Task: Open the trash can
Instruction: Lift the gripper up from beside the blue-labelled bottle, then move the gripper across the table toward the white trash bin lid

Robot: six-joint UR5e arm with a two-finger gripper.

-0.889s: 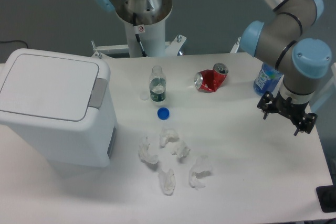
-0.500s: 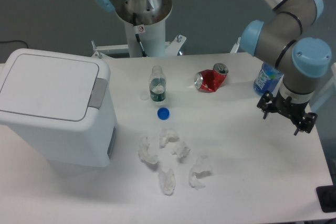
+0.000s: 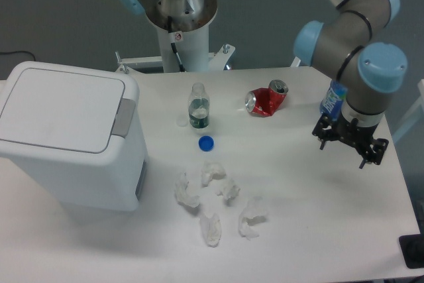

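The trash can (image 3: 66, 134) is a large white boxy bin standing on the left of the table. Its flat lid (image 3: 59, 107) lies shut, with a grey push tab (image 3: 123, 117) on its right edge. My gripper (image 3: 348, 142) hangs over the right side of the table, far from the bin and pointing down. From above its black body and two finger tips show. The fingers are open and nothing shows in them.
A small clear bottle (image 3: 199, 106) stands mid-table with a blue cap (image 3: 206, 142) in front of it. A crushed red can (image 3: 265, 99) lies further right. A blue bottle (image 3: 330, 99) stands behind my arm. Several crumpled tissues (image 3: 218, 197) lie at the front centre.
My arm has shifted a little to the left and toward the table's middle. The trash can and the other objects have not moved.
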